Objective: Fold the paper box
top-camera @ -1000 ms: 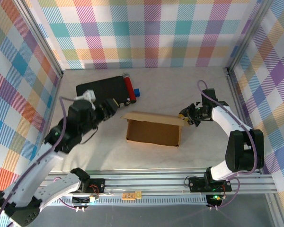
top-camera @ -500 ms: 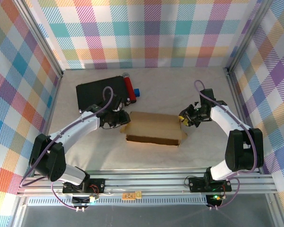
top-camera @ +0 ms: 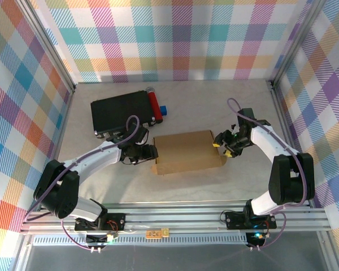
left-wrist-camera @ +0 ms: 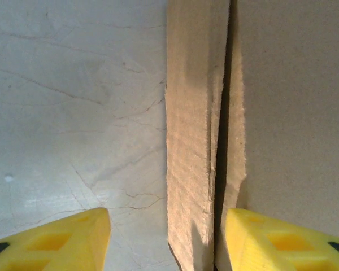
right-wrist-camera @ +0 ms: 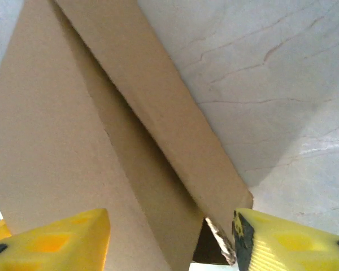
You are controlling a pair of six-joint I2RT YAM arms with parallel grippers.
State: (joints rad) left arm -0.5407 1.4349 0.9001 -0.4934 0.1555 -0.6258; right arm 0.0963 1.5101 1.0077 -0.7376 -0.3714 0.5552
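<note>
The paper box [top-camera: 187,151] lies mid-table as a shallow brown cardboard box with its lid down flat. My left gripper [top-camera: 151,152] is at the box's left end. In the left wrist view the gripper [left-wrist-camera: 166,240] is open and its yellow fingers [left-wrist-camera: 62,237] straddle the box's upright side flap [left-wrist-camera: 195,141]; the right finger rests against the lid. My right gripper [top-camera: 221,147] is at the box's right end. In the right wrist view it [right-wrist-camera: 169,240] is open around a slanting side flap [right-wrist-camera: 175,124], whose torn corner lies by the right finger [right-wrist-camera: 288,240].
A black flat case [top-camera: 121,110] with a red cylinder [top-camera: 153,105] and a small blue piece [top-camera: 163,110] lies at the back left, close behind my left arm. Plaid walls enclose the pale tabletop [top-camera: 243,107]. The metal rail [top-camera: 175,217] runs along the near edge.
The box's lid has come down from open to flat. My left arm has dropped to the box's left end. The box has shifted slightly right.
</note>
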